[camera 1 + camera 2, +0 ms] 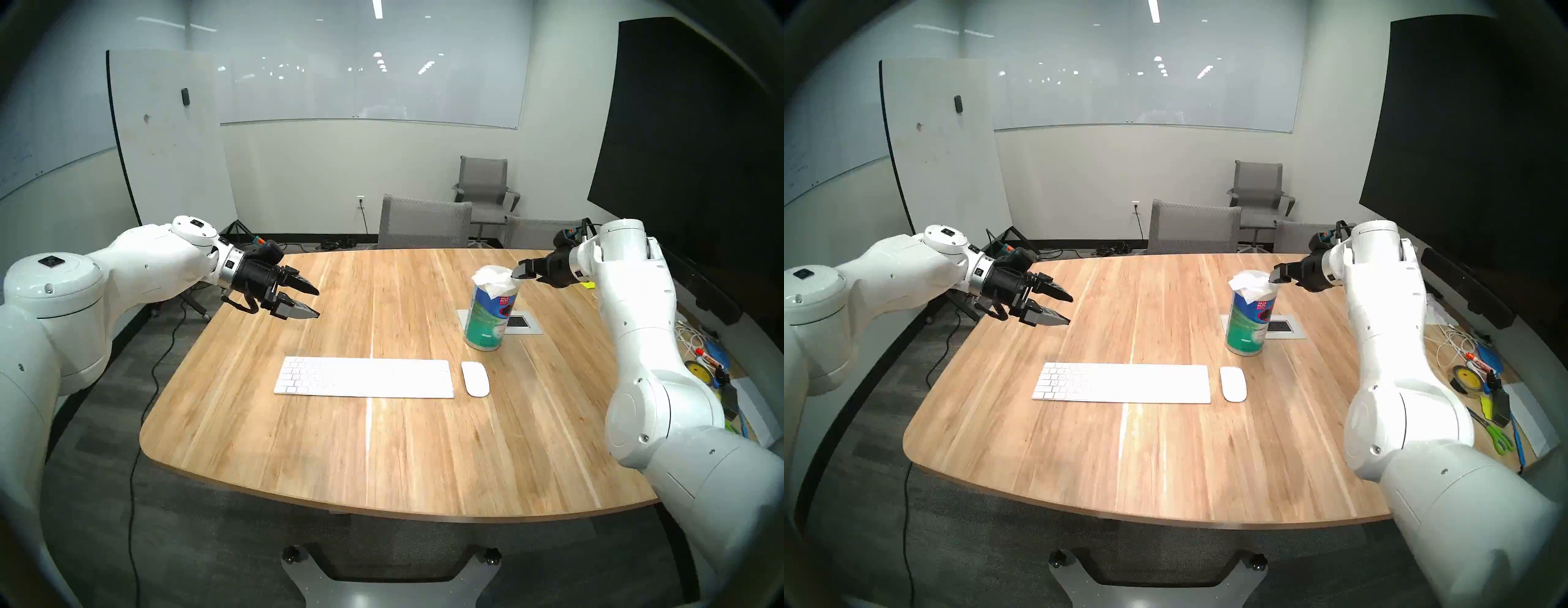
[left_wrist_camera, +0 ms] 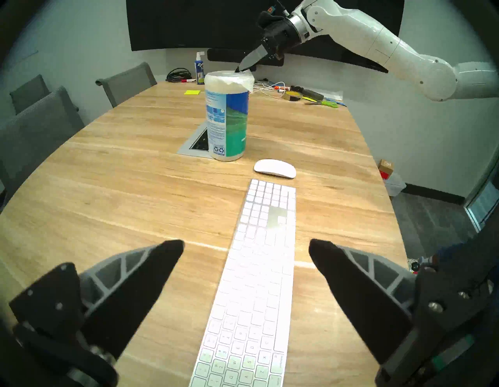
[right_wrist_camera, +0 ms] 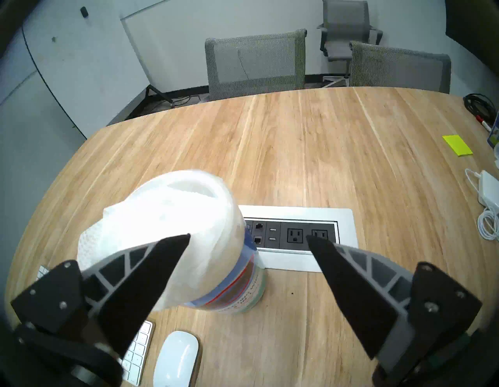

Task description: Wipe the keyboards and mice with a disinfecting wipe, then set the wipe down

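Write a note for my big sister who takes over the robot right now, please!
Left gripper: open, empty, hanging above the table left of the canister.
Right gripper: open, at the canister's top, not gripping the wipe sticking out there.
Keyboard and mouse lie side by side near the front, canister behind the mouse.
Done: nothing wiped.
Left: pull out the wipe, wipe keyboard and mouse, set it down.

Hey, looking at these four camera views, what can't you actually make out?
- Canister label text: too small and blurred in the head views.
- Keyboard: mostly hidden behind the right tool's finger in the right wrist view.
- Whether the right tool touches the wipe: unclear in every view.
- Table clutter at right: hidden behind the right arm.
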You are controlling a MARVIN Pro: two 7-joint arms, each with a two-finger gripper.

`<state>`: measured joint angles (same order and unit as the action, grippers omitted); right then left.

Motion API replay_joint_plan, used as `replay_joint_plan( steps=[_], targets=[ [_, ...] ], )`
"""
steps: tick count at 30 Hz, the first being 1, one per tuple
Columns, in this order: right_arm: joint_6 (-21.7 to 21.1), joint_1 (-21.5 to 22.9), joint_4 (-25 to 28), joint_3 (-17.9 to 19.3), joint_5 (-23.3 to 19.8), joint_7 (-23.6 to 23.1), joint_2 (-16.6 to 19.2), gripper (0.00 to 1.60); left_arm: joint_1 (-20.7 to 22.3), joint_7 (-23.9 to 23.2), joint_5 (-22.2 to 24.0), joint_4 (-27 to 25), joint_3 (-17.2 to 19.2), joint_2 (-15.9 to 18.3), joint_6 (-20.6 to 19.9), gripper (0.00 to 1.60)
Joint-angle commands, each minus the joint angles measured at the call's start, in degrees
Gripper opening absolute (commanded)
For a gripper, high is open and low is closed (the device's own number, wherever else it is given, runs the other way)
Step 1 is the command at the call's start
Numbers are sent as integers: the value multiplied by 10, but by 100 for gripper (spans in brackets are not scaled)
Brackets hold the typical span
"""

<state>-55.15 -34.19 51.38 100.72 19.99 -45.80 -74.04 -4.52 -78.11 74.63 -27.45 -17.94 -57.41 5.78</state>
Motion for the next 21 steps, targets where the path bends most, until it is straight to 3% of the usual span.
replay_joint_plan(
  steps=[1,21],
  targets=[
    [1,16,9,0,2,0,0,160,13,15,2,14,9,-36,3,160],
    [1,17,8,6,13,-6,-3,160,18,13,-13,96,1,-117,0,160]
  ],
)
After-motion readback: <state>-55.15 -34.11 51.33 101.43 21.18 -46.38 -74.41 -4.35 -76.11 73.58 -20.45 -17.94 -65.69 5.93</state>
